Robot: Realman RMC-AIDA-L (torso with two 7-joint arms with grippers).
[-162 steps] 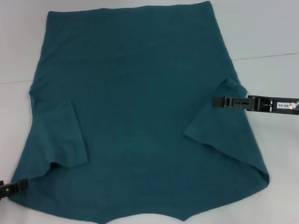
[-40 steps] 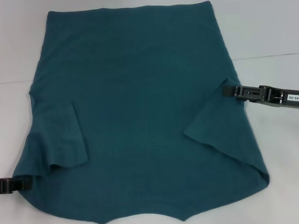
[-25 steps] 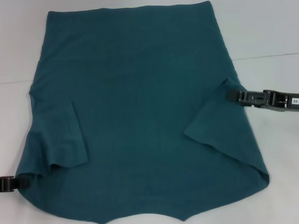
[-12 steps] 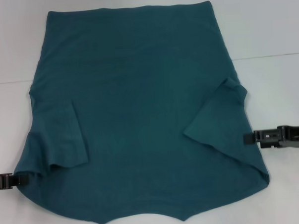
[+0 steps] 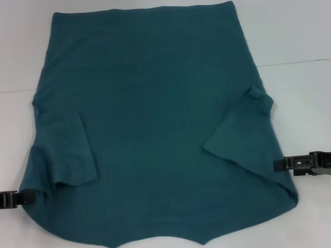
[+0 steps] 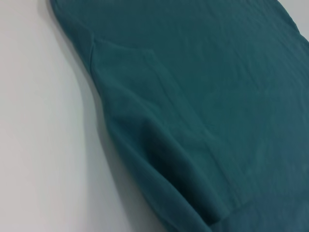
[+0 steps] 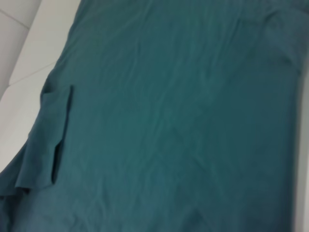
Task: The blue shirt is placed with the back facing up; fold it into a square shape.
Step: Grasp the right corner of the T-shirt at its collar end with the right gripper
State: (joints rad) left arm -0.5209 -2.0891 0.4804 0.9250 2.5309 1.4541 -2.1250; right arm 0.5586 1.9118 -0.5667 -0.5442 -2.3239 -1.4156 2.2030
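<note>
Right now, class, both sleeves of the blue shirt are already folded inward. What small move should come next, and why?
Probably close the right gripper too on the shirt's edge near the shoulders. The left gripper sits at the blue shirt's near left edge and the right gripper at its right edge, both low on the white table. With the sleeves in, the near end likely gets lifted toward the far hem.

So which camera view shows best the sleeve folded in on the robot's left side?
The left wrist view: the folded left sleeve runs through its middle, edges and creases plain. The head view shows it whole but farther off; the right wrist view shows it at a slant.
</note>
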